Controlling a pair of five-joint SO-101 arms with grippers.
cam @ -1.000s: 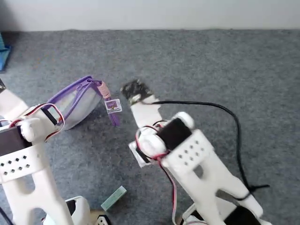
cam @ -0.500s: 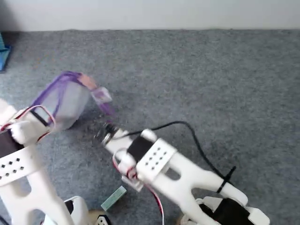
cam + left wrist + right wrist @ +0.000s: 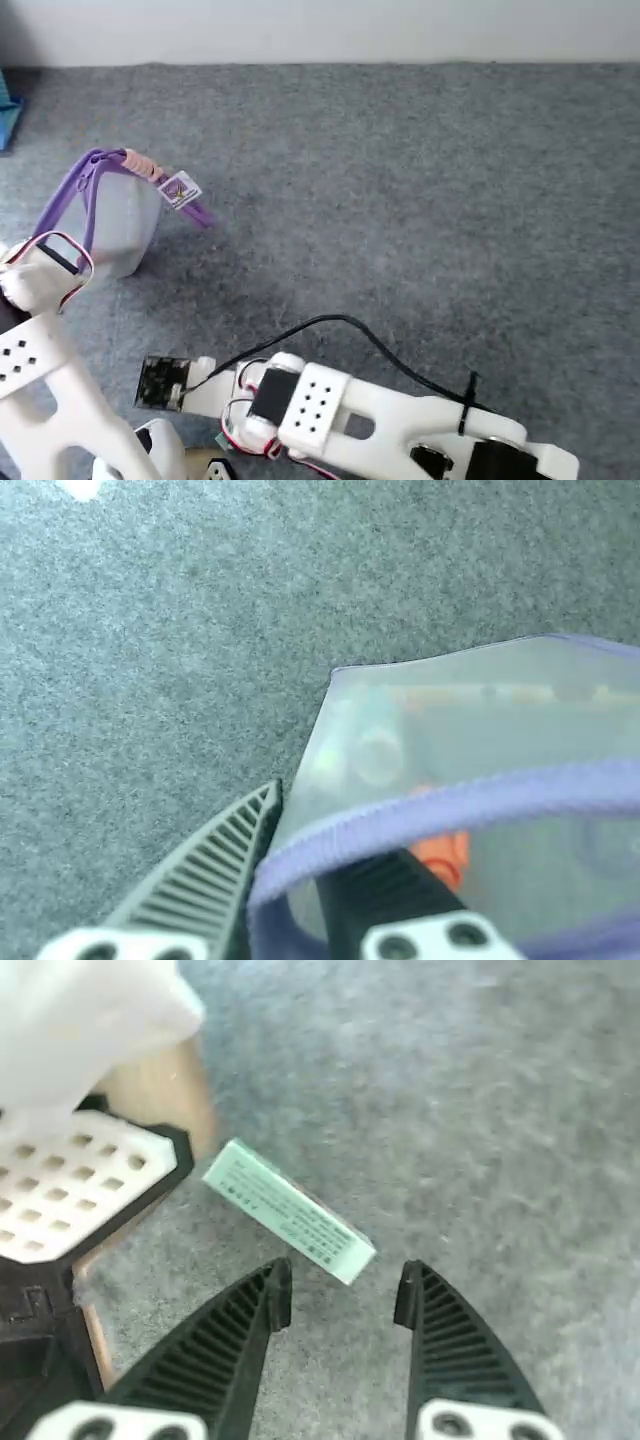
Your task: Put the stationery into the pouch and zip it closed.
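Evidently the work is split between the two arms: one steadies the bag while the other goes for what remains outside. The left claw (image 3: 330,840) is clamped on the purple rim of the pouch (image 3: 112,215), one jaw outside the clear wall and the other inside the mouth. That pinch lifts the rim and leaves the mouth open, presumably so a further item can be dropped in. The pouch sits toward the left edge of the tabletop (image 3: 420,180), and its zip pull with a small tag (image 3: 178,190) hangs off the end that points toward the middle. The zip is not yet drawn. Through the clear wall, the left wrist view shows things already inside, among them an orange piece (image 3: 440,852) and some pale shapes, too blurred to name. The right arm lies low along the near edge with its claw (image 3: 345,1285) partly open and empty. Its jaws point at a green and white eraser (image 3: 288,1222) that lies flat on the tabletop just beyond the tips, beside a white perforated plate (image 3: 70,1185). The eraser lies at an angle to the gap between the jaws, so the claw may need to turn or shift before closing on it. My reading is that the eraser is the last loose piece, and zipping comes after it goes in.
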